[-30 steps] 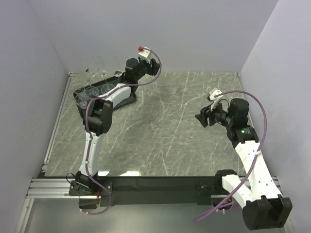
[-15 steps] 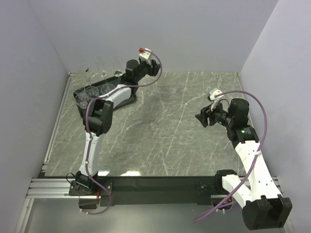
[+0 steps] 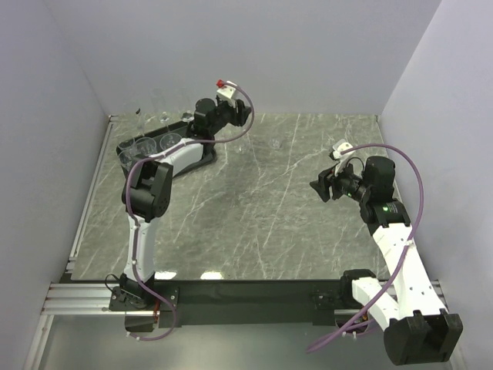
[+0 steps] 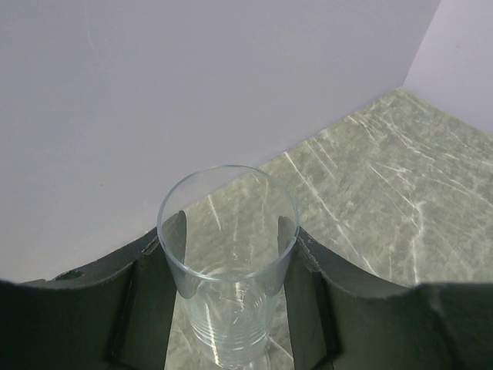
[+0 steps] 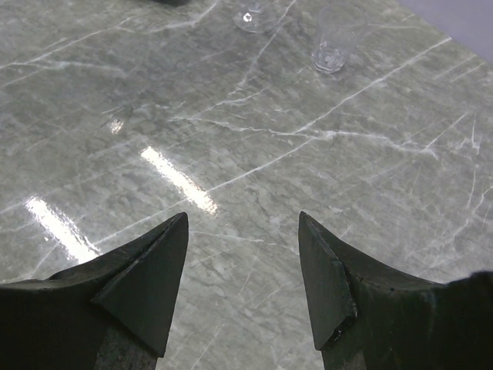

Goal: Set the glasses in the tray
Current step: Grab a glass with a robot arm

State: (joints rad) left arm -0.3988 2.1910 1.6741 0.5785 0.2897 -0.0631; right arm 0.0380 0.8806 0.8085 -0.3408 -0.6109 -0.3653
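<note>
- Sitting at the far left of the table, the black tray holds several of the glasses. Short clear ones stand upright at its left end.
- Taller glasses rise along the tray's far side against the wall. Whether each stands inside the rim cannot be told.
- Just right of the tray's far right corner, the left gripper is clamped on a clear tumbler.
- One finger presses each side of the tumbler just below its rim, and the tumbler stands upright between them, mouth up.
- Whether the tumbler's base rests on the table or hangs above it cannot be told.
- Farther right of the tray, another glass stands alone on the table, touching nothing.
- Well to the right of the tray, the right gripper is above bare table with its fingers spread apart. It holds nothing and touches nothing, and the lone glass lies far beyond its tips.
</note>
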